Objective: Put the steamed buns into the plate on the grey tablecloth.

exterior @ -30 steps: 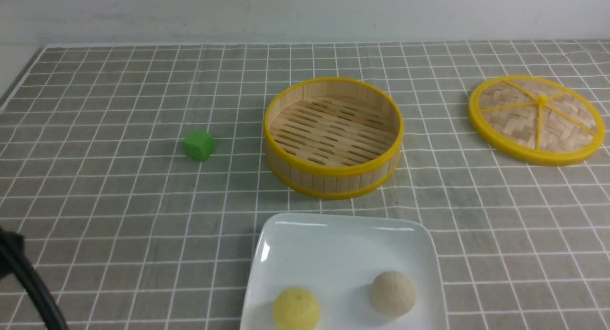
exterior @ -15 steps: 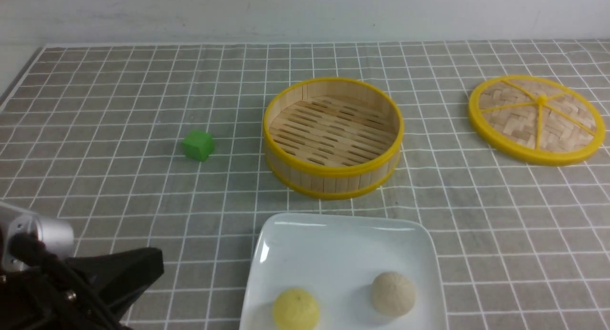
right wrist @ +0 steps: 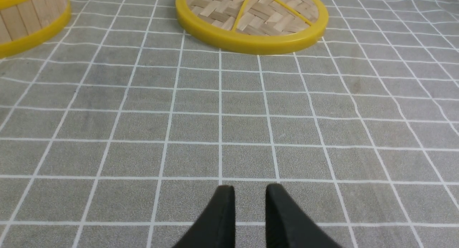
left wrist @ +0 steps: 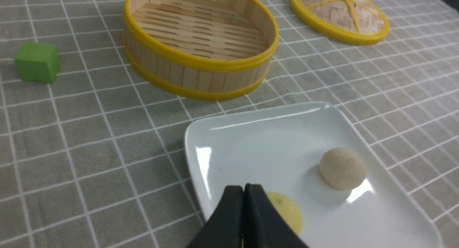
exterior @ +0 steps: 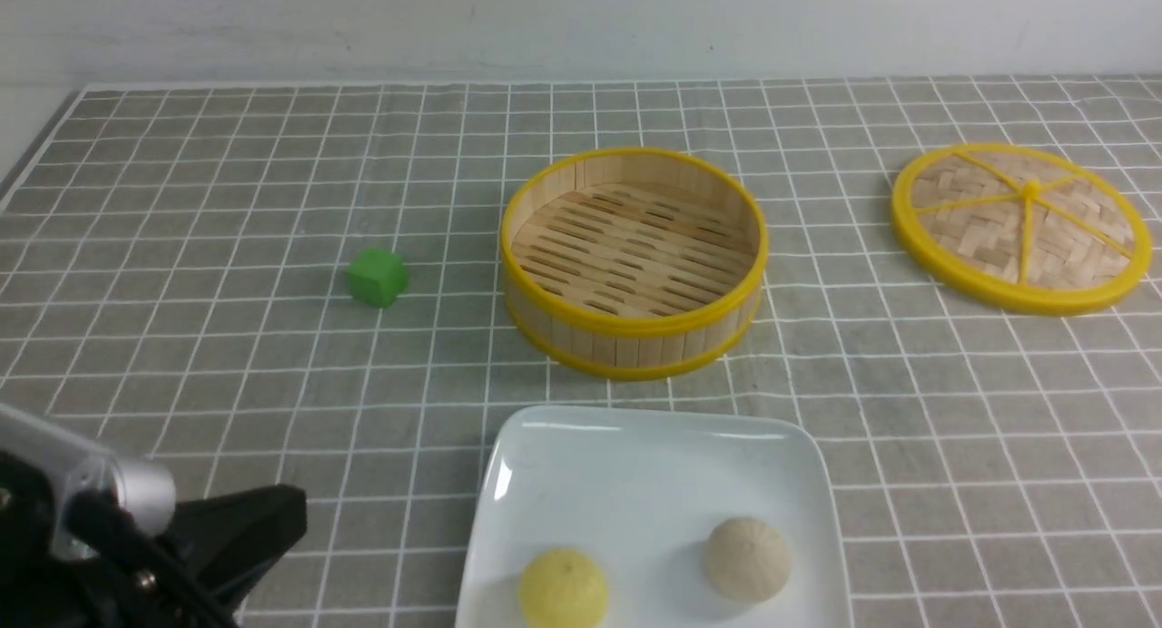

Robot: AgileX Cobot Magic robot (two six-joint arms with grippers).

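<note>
The pale yellow steamed bun (exterior: pixel 563 589) and the beige steamed bun (exterior: pixel 747 558) both rest in the white square plate (exterior: pixel 635 465) on the grey tablecloth (exterior: pixel 227 201), at the near middle. My left gripper (exterior: pixel 289 512) is raised at the near left, left of the plate. In the left wrist view its fingers (left wrist: pixel 244 187) are pressed together and empty, over the plate's near edge (left wrist: pixel 200 190), partly hiding the yellow bun (left wrist: pixel 285 210); the beige bun (left wrist: pixel 342 168) lies apart. My right gripper (right wrist: pixel 250 190) hovers over bare cloth, jaws part open, empty.
The empty yellow-rimmed bamboo steamer (exterior: pixel 635 338) stands just behind the plate. Its woven lid (exterior: pixel 1021 224) lies flat at the far right and shows ahead of the right gripper (right wrist: pixel 251 15). A green cube (exterior: pixel 377 277) sits left of the steamer.
My left arm has come into the front view at the near left, then sunk slightly. The buns, plate, steamer, lid and cube have not moved.
</note>
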